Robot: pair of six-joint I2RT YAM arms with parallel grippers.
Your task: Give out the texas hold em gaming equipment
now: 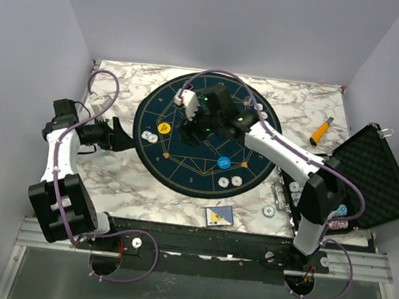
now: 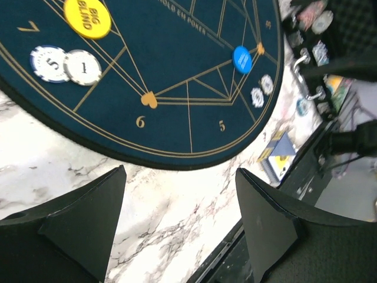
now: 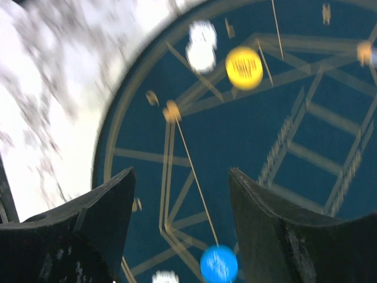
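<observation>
Currently the right gripper (image 3: 179, 177) over the mat (image 1: 183, 169) and the left gripper (image 2: 181, 171) beside it both gape wide and empty; with chips (image 2: 82, 66) placed by the yellow button (image 2: 87, 16), the next fetch is probably the chips by the open case.

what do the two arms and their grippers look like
Both arms have white links with black joints and bases: left arm, right arm. A purple cable loops along each. The left gripper and right gripper have matte black, wedge-shaped fingers; no markings are visible.
</observation>
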